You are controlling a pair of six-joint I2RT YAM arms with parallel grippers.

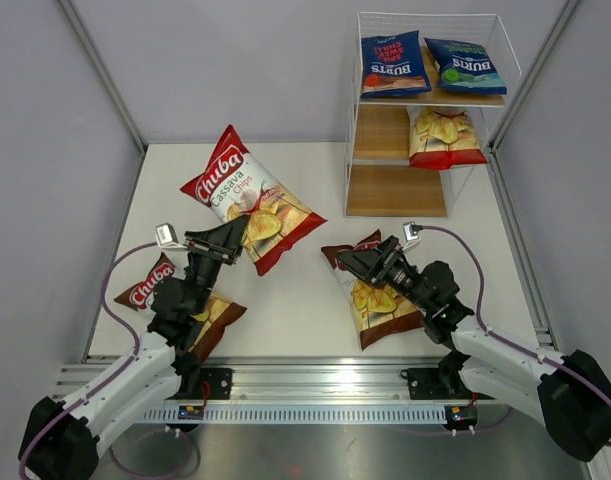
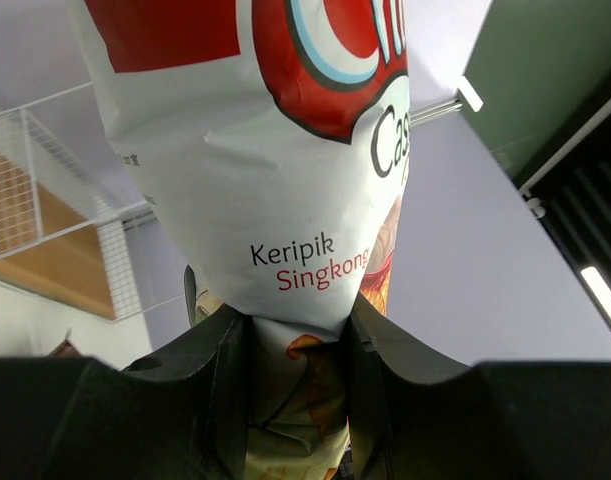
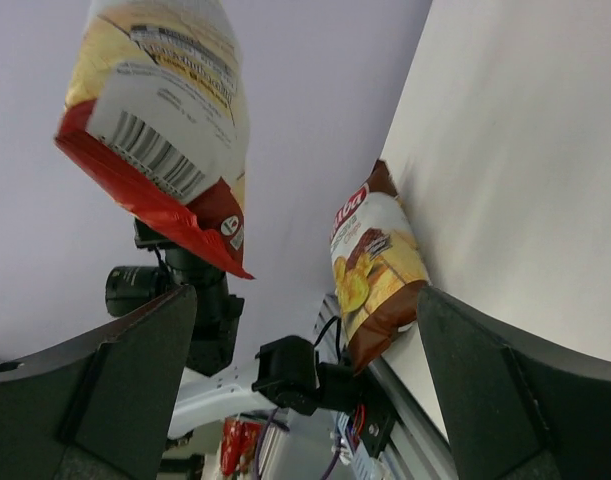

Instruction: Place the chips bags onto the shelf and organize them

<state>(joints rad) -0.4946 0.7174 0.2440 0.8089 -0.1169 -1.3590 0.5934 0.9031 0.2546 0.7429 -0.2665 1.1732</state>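
My left gripper [image 1: 233,240] is shut on the lower end of a large red-and-white Chuba bag [image 1: 247,196] and holds it tilted above the table; the left wrist view shows the bag [image 2: 275,150] pinched between both fingers [image 2: 223,390]. My right gripper [image 1: 349,262] is open and empty, well above a brown Chuba bag [image 1: 383,298] lying flat. A second brown bag [image 1: 153,285] lies under my left arm and shows in the right wrist view [image 3: 377,262]. The shelf [image 1: 357,130] holds two blue Burts bags [image 1: 395,65] [image 1: 465,66] on top and a red-and-white bag [image 1: 445,138] on the middle tier.
The white table [image 1: 285,310] ends at a metal rail [image 1: 315,385] near the arm bases. Grey walls close in both sides. The shelf's bottom tier [image 1: 395,190] and the left half of the middle tier [image 1: 381,132] show bare wood.
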